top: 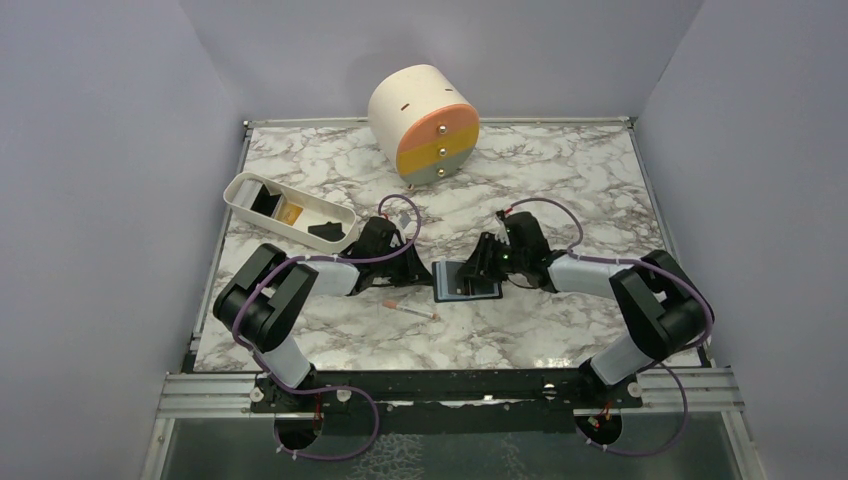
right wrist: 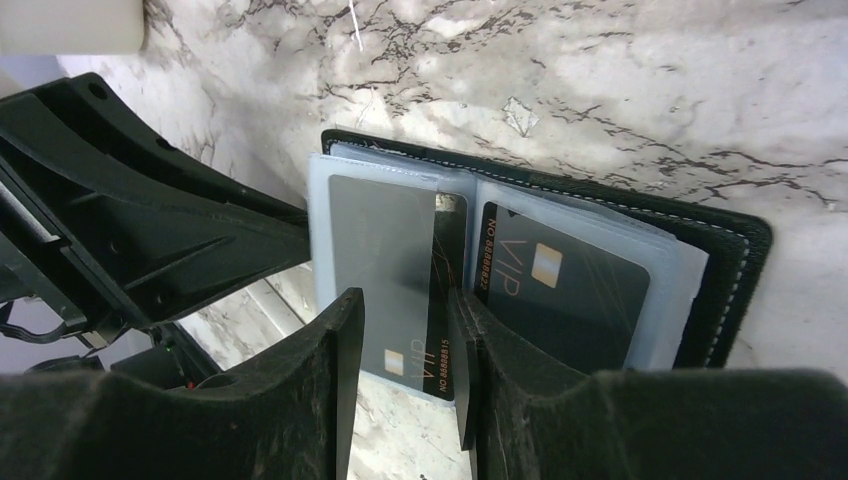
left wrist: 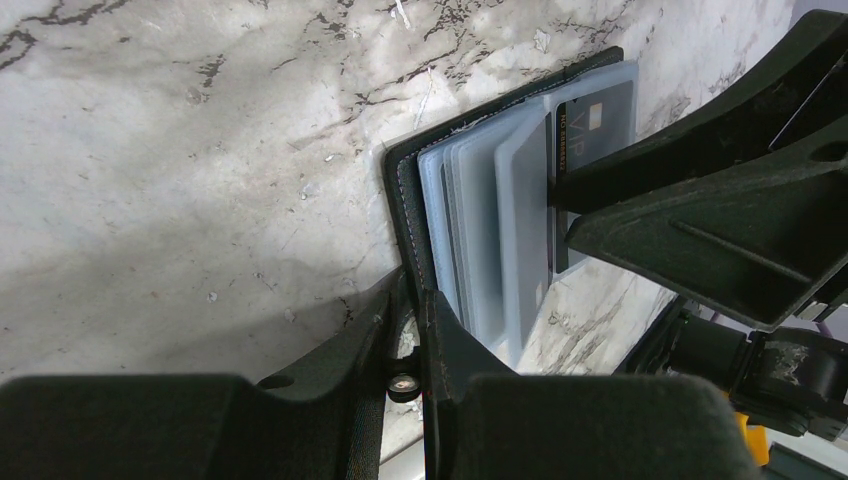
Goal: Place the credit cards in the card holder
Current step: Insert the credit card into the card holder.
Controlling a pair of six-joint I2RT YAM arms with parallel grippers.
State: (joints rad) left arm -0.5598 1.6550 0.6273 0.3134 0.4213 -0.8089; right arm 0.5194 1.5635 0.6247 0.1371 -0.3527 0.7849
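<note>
The black card holder (top: 466,283) lies open on the marble, its clear sleeves showing. My left gripper (top: 418,272) is shut on the holder's left cover edge (left wrist: 405,190). In the left wrist view the gripper (left wrist: 415,290) pinches that black edge. My right gripper (right wrist: 405,300) is open, jaws apart over the sleeves; it shows in the top view (top: 478,268). A dark VIP credit card (right wrist: 395,250) sits in the left sleeve, its right strip uncovered, next to my right finger (right wrist: 470,340). A second dark VIP card (right wrist: 560,290) sits in the right sleeve.
An oblong white tray (top: 240,188) at the left holds black pieces and an orange-yellow flat piece (top: 290,212). A round cream drawer box (top: 425,125) stands at the back. A thin white-and-pink stick (top: 410,311) lies in front of the left gripper.
</note>
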